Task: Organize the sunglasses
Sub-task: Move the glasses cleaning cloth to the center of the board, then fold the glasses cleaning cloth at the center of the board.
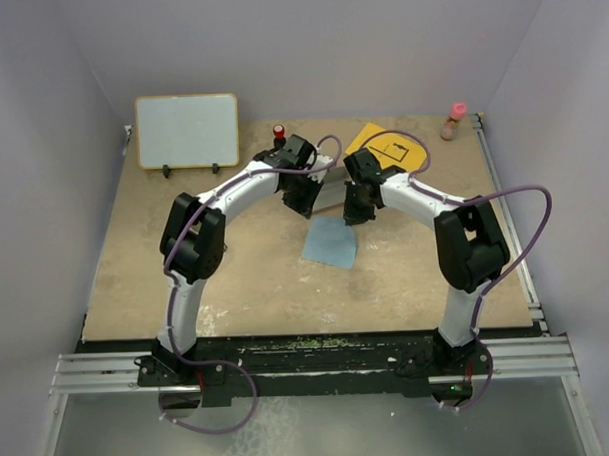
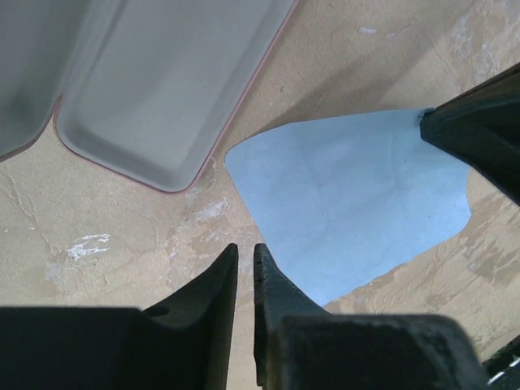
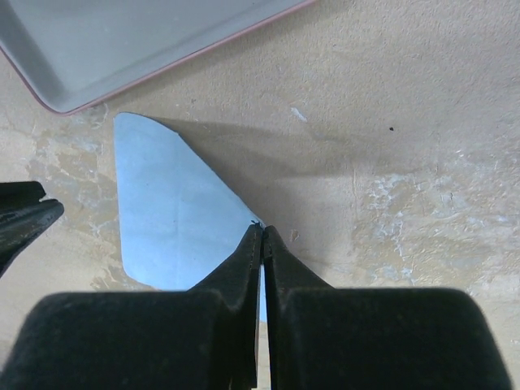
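On the table point(image 1: 236, 280), cloth point(image 1: 330, 242) lies before case point(image 2: 162, 81).

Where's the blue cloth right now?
Mid-table in the top view, the blue cloth lies on the near side of the open case; the shut right claw sits at its edge.
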Controlling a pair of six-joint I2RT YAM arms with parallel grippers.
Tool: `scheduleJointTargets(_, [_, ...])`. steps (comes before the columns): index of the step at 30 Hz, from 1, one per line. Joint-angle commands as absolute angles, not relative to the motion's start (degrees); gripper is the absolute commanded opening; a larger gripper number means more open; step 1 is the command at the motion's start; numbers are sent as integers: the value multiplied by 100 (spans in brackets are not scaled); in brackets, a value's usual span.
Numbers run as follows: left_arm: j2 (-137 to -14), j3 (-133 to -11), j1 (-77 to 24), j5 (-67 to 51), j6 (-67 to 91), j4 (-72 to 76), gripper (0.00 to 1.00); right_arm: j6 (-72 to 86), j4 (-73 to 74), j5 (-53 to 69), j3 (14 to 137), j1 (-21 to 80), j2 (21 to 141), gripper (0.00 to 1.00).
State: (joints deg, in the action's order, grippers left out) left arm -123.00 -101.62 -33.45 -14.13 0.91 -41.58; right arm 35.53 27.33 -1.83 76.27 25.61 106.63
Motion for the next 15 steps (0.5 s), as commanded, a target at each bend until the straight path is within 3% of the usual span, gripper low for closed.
scheduleJointTargets(1, [-12667,-10910,-3349,-1398,71,-4486,21,3530,2687,-93,7716,2566,10765,0])
scheduleJointTargets(6, [-12881,-10997,-3374,-1468,1,-4358,32,3629,2604,-62,7609,2566,10792,0])
scheduleJointTargets(13, [-12916,-10929,-3450,-1587,111,-4453,33,3672,2602,-119,7559,2559,10823,0])
scheduleJointTargets(15, [-12918,-10837,-3485,-1460,194,-4361,41,3687,2586,-102,7558,2558,10852,0])
